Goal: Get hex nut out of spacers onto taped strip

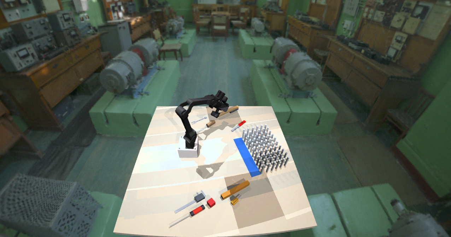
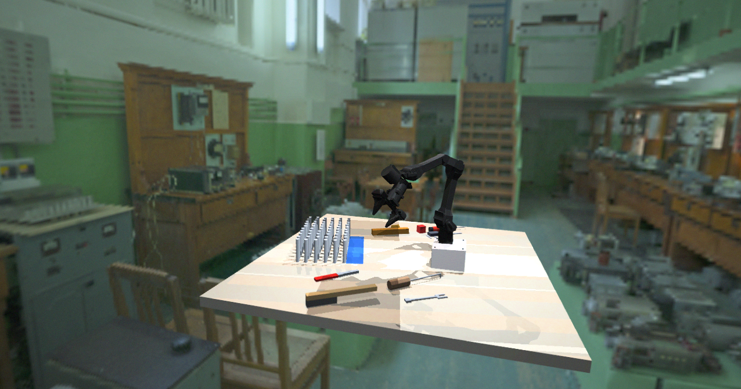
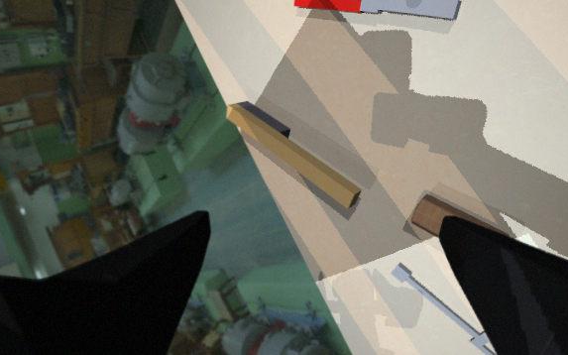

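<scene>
The metal spacers [image 1: 265, 147] [image 2: 325, 244] stand upright in rows. The blue taped strip [image 1: 247, 156] [image 2: 355, 250] lies along their arm-side edge. I cannot make out the nut in any view. My gripper [image 1: 220, 111] [image 2: 381, 219] [image 3: 326, 225] is open and empty, high above the table's far side in the top view. A brown-handled tool [image 1: 210, 123] [image 2: 399, 282] [image 3: 426, 213] with a thin shaft lies on the table; my right finger hides part of it in the wrist view. A wooden-handled brush [image 1: 230, 110] [image 2: 341, 292] [image 3: 300, 161] lies near the edge.
A small wrench [image 1: 199, 120] [image 2: 424, 298] [image 3: 438, 300] and a red-handled knife [image 1: 242, 123] [image 2: 326, 277] [image 3: 327, 4] lie nearby. Across the table lie calipers [image 1: 199, 197], a red screwdriver [image 1: 197, 210], a red cube [image 1: 210, 202], an orange bar [image 1: 234, 189] and a small yellow tool [image 1: 234, 201].
</scene>
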`<action>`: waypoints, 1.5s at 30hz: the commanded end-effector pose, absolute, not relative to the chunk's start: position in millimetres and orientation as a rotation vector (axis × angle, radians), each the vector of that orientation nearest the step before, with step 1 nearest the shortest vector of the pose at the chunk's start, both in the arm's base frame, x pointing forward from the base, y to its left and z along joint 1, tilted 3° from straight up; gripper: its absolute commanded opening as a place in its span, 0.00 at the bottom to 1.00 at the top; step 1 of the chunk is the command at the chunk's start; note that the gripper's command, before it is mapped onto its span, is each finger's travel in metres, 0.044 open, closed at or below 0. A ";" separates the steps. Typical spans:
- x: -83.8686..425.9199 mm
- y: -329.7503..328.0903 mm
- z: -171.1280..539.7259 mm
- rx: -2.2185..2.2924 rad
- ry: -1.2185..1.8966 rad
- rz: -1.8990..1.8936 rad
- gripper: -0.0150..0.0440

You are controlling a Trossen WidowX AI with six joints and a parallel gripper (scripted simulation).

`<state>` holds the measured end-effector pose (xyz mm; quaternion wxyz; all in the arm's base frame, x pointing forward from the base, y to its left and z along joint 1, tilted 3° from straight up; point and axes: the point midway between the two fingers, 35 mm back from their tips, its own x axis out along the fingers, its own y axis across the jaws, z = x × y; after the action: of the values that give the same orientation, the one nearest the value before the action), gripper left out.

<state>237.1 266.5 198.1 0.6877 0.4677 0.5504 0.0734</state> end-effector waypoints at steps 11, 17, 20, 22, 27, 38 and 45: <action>384.5 130.1 138.2 0.792 0.850 0.219 1.00; 420.7 42.7 119.9 0.633 0.650 0.213 1.00; 427.1 -7.3 110.8 0.531 0.558 0.174 1.00; 427.5 -39.3 105.5 0.461 0.502 0.148 1.00; 419.8 -104.8 97.0 0.292 0.377 0.105 1.00; 412.9 -130.0 94.4 0.214 0.325 0.090 1.00; 412.9 -130.0 94.4 0.214 0.325 0.090 1.00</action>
<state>413.9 -130.5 96.6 0.9804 0.1073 0.1598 0.0425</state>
